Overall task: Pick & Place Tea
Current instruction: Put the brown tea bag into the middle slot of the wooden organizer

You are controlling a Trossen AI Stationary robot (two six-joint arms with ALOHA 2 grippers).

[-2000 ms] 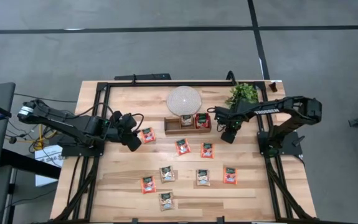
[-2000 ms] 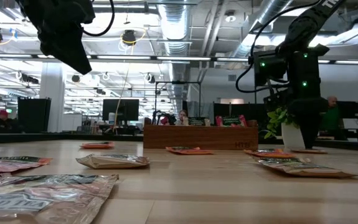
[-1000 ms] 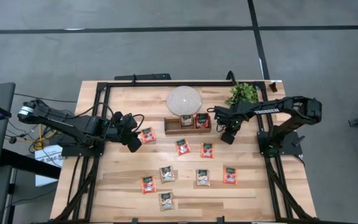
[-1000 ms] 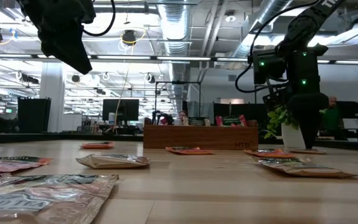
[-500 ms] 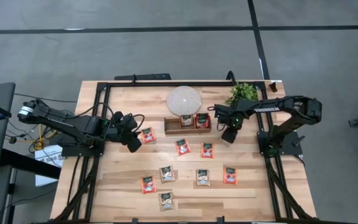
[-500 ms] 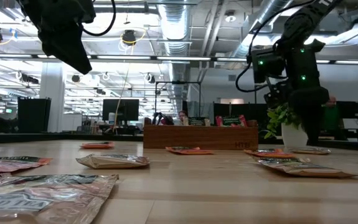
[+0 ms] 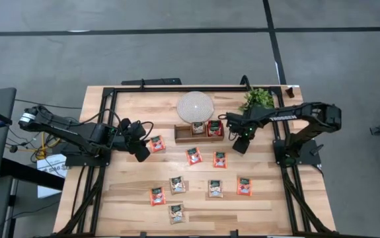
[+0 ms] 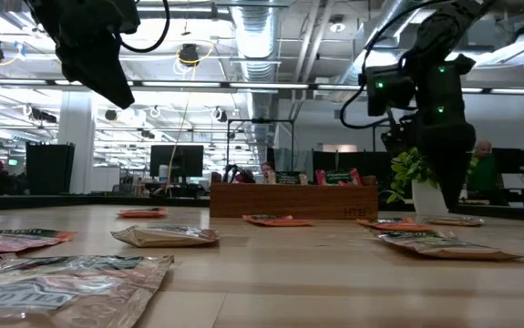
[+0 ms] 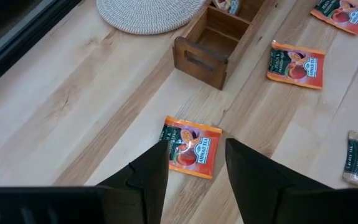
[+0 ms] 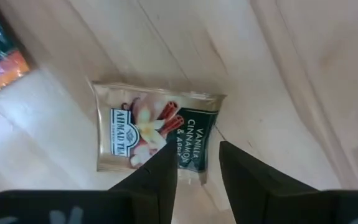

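Observation:
Several tea sachets lie flat on the wooden table, among them red-orange ones (image 7: 193,155) and pale tan ones (image 7: 215,188). My right gripper (image 10: 196,152) points down, open, just above a pale tan sachet (image 10: 157,130), which lies flat with its dark green end under the fingertips. In the low view a small gap shows between this gripper (image 8: 446,196) and that sachet (image 8: 453,220). My left gripper (image 9: 197,149) hangs open and raised at the table's left, slanting down toward a red-orange sachet (image 9: 191,148), clear of it.
The brown wooden tray (image 7: 183,134) stands at the table's far middle with sachets in two compartments. The round white disc (image 7: 195,107) lies just behind the tray. A potted plant (image 7: 259,99) stands at the far right. Black frame rails (image 7: 104,132) run along the table's sides.

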